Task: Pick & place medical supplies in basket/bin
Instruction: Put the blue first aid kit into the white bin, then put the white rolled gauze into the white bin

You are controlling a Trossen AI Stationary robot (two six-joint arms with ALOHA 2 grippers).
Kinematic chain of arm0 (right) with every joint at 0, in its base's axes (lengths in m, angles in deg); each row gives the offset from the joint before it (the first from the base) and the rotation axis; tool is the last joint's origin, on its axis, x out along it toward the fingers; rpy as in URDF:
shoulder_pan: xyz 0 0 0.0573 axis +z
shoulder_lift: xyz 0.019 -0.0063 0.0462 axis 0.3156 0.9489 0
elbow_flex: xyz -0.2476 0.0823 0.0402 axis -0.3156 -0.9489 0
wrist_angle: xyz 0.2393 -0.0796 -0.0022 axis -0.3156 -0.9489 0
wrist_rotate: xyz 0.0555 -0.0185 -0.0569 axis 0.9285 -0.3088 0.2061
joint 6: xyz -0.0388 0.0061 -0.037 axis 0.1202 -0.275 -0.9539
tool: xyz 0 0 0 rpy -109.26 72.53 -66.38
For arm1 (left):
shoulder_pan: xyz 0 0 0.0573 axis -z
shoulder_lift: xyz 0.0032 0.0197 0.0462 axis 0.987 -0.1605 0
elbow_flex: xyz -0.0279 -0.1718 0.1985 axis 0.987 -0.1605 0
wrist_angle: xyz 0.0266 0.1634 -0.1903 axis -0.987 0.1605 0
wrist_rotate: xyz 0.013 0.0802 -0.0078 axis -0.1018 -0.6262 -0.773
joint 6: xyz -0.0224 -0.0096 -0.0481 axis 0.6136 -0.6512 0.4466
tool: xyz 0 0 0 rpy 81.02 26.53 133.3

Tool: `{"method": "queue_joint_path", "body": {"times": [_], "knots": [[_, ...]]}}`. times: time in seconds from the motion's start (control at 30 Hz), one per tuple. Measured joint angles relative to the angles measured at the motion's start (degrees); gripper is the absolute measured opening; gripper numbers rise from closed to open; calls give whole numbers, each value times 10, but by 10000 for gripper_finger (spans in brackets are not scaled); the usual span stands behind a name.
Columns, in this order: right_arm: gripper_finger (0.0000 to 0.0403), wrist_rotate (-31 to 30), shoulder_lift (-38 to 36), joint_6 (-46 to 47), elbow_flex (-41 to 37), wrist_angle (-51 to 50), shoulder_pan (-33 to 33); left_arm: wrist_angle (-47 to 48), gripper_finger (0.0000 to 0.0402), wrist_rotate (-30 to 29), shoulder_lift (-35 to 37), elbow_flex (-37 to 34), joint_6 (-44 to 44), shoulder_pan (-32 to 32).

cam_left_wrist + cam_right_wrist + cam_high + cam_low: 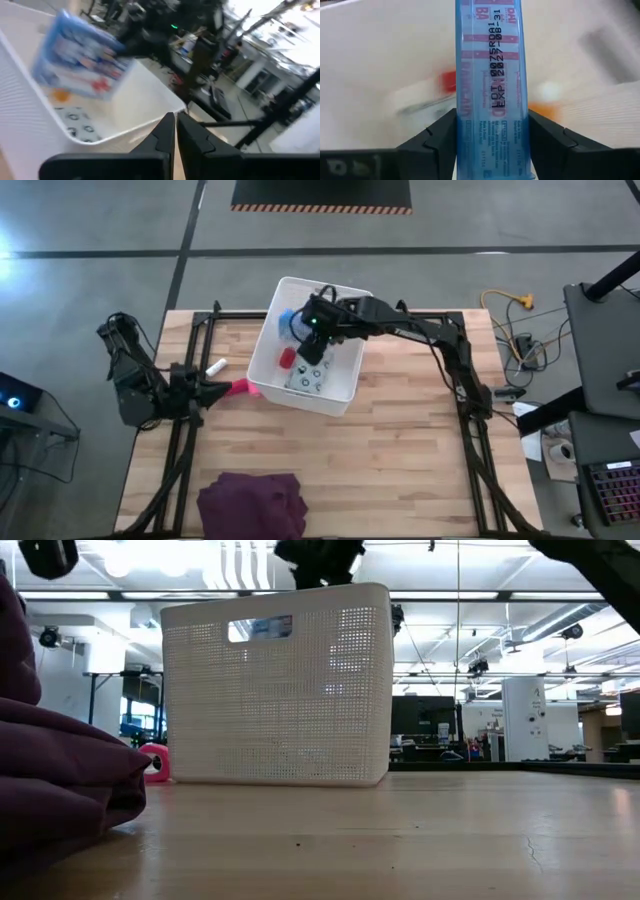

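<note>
Blue, translucent plastic: the first-aid pouch (490, 90) sits clamped edge-on between the fingers of your right gripper (316, 330), held above the open top of the white basket (262, 355). Judge it light, flat and semi-stiff, with a slick printed skin; the narrow-edge hold looks sound, but it may swing or slip if you jolt it. Let go low inside the walls.

Already in the basket: a small red bottle (287, 359), something orange (542, 111) and a patterned pouch (305, 380); all small, light, unlikely to break.

Your left gripper (215, 391) waits pinched shut and empty, high over the table just left of the basket. Next to it lie a white vial (215, 366) and a pink tube (243, 388), both still outside. The vial is round and will probably roll, so take it across its middle.

Surface: pale wood-plank table (420, 440), level, with a purple cloth (252, 502) bunched at the near edge. Beyond it, grey concrete floor and an open workshop with ceiling lights.
</note>
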Motion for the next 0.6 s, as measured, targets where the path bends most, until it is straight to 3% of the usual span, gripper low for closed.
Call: {"method": "queue_joint_path", "body": {"times": [0.07,0.13,0.3,0.4,0.5,0.6], "knots": [[197,48,8,20,0,-3,-9,44,6,-6,1,0,33,0],[218,59,14,27,0,-20,-12,96,20,-7,0,0,72,0],[287,18,7,20,0,-41,-7,233,89,0,-1,0,235,0],[315,10,-9,-19,1,-59,9,287,131,-4,3,0,272,0],[321,5,-23,-22,1,-73,16,348,145,-14,11,0,297,-19],[301,-17,-33,-2,1,-97,25,410,125,-9,17,0,335,-72]]}}
